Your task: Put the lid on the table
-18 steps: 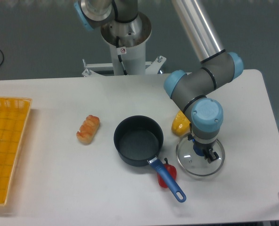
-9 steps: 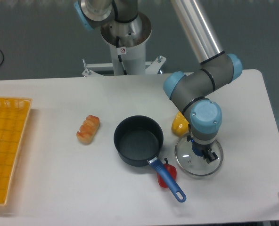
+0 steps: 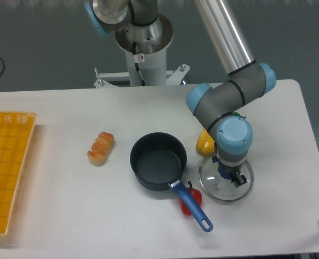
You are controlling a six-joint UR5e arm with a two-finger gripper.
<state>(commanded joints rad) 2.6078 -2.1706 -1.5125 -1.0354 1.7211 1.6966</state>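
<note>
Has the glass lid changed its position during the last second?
Yes. The glass lid, with the gripper over its knob, shifted slightly left, toward the red item beside the saucepan handle.

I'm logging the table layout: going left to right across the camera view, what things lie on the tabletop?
Yellow mesh tray → bread roll → saucepan → lid, with the gripper over it. The red and yellow items by the pan handle and lid overlap them, so I leave those out.
</note>
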